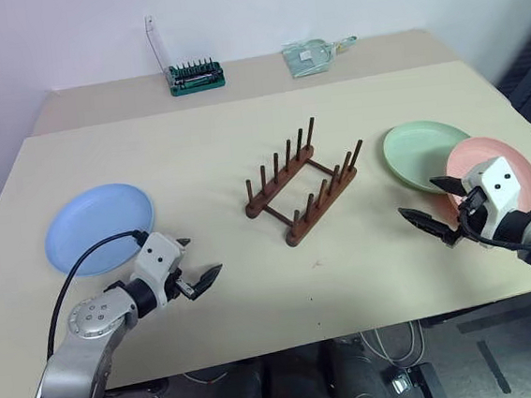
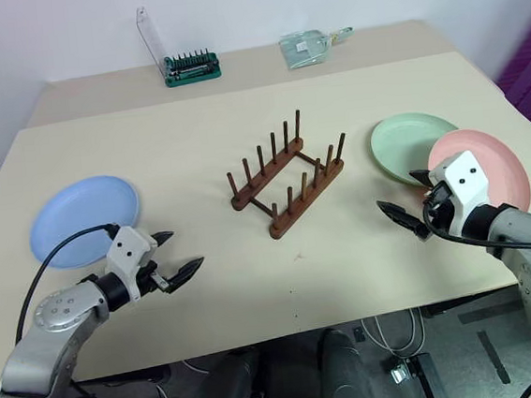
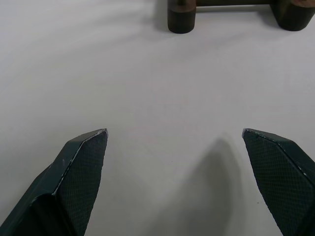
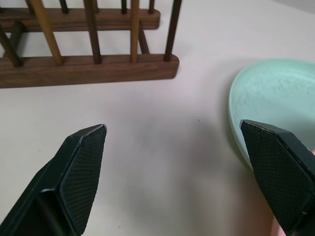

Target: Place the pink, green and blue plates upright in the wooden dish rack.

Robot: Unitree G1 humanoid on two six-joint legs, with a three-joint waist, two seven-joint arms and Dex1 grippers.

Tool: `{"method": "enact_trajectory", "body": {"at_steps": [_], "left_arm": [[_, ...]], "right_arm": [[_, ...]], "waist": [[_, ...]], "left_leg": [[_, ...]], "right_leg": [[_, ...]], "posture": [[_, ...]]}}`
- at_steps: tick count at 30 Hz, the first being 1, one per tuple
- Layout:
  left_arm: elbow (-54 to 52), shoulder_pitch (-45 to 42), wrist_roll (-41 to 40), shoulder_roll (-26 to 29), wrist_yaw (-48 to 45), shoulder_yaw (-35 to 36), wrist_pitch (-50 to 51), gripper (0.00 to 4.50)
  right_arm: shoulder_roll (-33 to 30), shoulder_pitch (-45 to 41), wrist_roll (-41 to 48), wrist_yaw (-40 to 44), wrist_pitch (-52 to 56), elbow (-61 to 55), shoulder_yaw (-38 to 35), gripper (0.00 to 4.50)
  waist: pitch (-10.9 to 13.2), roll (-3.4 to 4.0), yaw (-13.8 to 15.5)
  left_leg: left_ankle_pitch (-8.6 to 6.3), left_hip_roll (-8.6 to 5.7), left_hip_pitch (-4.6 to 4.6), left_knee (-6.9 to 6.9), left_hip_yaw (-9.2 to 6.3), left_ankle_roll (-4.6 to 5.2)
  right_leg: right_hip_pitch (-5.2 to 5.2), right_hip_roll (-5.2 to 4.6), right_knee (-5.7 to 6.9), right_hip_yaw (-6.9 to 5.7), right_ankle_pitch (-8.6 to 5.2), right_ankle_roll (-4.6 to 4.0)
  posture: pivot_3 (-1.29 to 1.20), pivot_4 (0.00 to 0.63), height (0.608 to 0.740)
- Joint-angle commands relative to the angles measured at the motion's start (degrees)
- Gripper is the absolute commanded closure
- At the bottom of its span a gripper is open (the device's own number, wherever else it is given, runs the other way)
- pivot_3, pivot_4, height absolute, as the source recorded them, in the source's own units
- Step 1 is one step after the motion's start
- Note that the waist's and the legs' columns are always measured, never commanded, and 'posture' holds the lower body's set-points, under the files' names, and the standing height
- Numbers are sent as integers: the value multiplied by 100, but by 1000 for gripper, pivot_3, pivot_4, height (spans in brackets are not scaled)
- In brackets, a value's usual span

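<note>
Between the two grippers, ahead of both, stands the wooden dish rack (image 1: 303,182) with nothing in its pegs. The blue plate (image 1: 99,227) lies flat just behind the left gripper (image 1: 198,263); the green plate (image 1: 423,154) and pink plate (image 1: 516,167), overlapping, lie beside the right gripper (image 1: 432,202). Both grippers hover spread wide, holding nothing.

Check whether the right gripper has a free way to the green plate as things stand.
Probably yes: the right gripper is open and empty beside the green plate, with bare table between. The pink plate overlaps its near right edge only.
</note>
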Motion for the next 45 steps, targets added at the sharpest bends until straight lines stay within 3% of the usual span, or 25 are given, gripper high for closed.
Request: {"method": "enact_trajectory", "body": {"at_steps": [1,7,13,16,20,24,28,31,37,45], "left_arm": [[-199,27,-24,-61,85,-49,-30,0],[-476,-16,-72,-293,317,-298,216,0],[-724,-502,5,-696,402,-1299,661,0],[-460,-1061,169,-1134,673,-1859,1030,0],[191,-1748,229,-1821,1053,-2035,1343,0],[891,-2259,678,-1978,1110,-2702,1377,0],[1452,-2556,696,-2416,1312,-2651,1373,0],[1706,-2664,796,-2671,1530,-2557,1263,847],[1890,-2804,1028,-2436,1245,-2664,758,3723],[3500,-3925,807,-1473,-1484,-2833,-1522,3725]], "right_arm": [[-26,-132,-30,25,-194,5,26,58],[-18,-287,-127,63,-341,132,243,58],[13,-68,-4,89,-218,-327,236,58],[142,317,89,1,-71,-949,346,58],[393,709,89,-289,89,-1583,525,58],[631,993,130,-620,310,-2075,612,58],[752,1104,170,-887,497,-2406,620,58],[749,1287,149,-863,482,-2457,568,0],[609,1289,0,-795,422,-2358,680,0],[193,1484,-87,-400,285,-2164,460,0]], "waist": [[0,0,-2],[1,1,-2],[1,1,7],[1,0,24],[2,-2,12],[1,-1,-1],[0,-2,60],[0,-3,164],[-2,-1,155],[0,-2,149]], "left_leg": [[0,0,0,0,0,0],[0,-1,-1,0,0,0],[0,-3,-1,3,-1,0],[1,-2,-2,3,-5,-1],[0,-3,-1,7,-6,-1],[1,-3,2,6,-6,-2],[2,-6,2,11,-7,-3],[1,-7,6,14,-8,0],[1,-7,7,14,-12,-1],[3,-6,3,14,-11,-4]], "right_leg": [[0,0,0,0,0,0],[0,-1,0,0,0,0],[4,-2,-1,0,0,0],[3,-1,1,-2,0,0],[8,-1,0,-3,0,2],[8,0,2,-3,-5,8],[15,-2,-3,-2,-6,11],[22,-2,-5,-2,-9,15],[24,-2,-4,-6,-12,19],[21,-1,-4,-11,-13,18]], "posture": [[0,150,740],[0,150,740],[0,150,740],[0,150,740],[0,150,740],[0,150,740],[0,150,740],[0,150,740],[0,150,740],[0,150,740]]}}
